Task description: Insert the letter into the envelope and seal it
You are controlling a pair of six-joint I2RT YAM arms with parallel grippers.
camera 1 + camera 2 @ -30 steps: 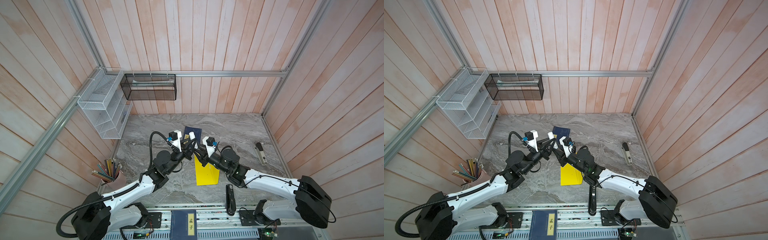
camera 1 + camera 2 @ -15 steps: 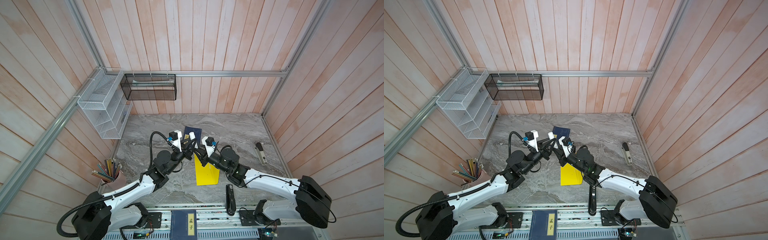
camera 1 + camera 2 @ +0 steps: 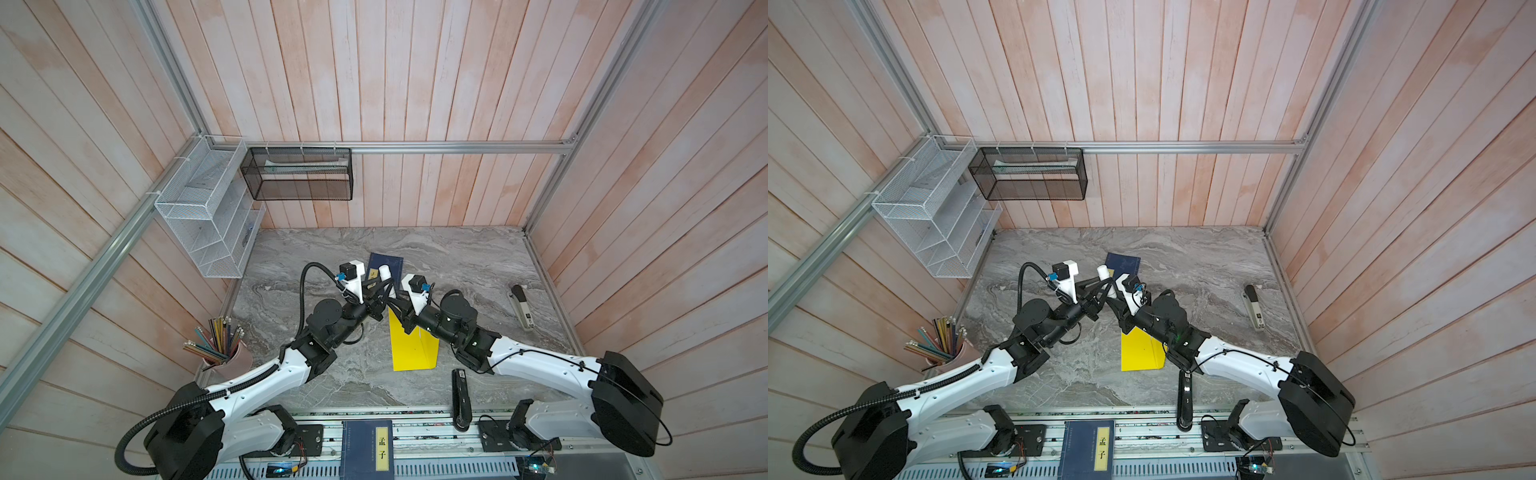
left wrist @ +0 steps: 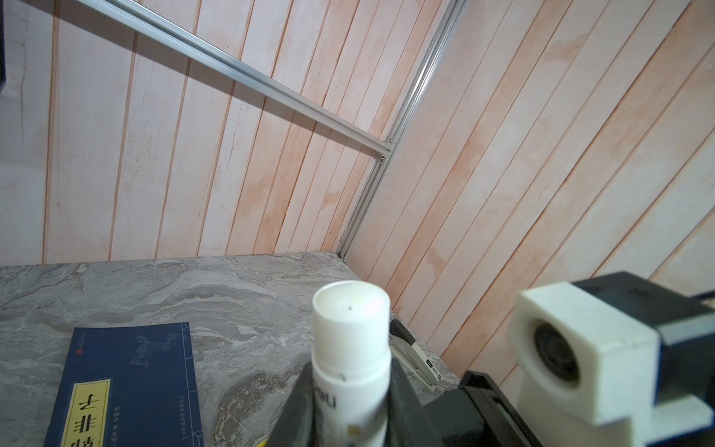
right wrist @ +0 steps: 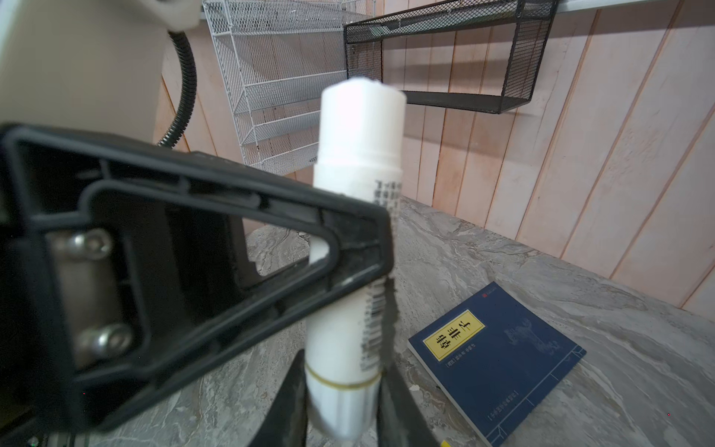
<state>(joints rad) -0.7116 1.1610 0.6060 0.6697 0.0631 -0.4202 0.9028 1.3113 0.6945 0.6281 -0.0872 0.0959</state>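
Both my left fingers [image 4: 348, 418] and right fingers [image 5: 344, 406] grip the glue stick [image 3: 384, 274] above the envelope [image 3: 413, 345]; gluing and sealing remain.

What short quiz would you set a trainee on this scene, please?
1. True or false: the glue stick is lying flat.
2. What colour is the envelope? A red, B yellow, C white.
3. Which one grips the glue stick: the left end effector, the right end effector, or both?

Key: 1 false, it is held upright; 2 B; 3 both.
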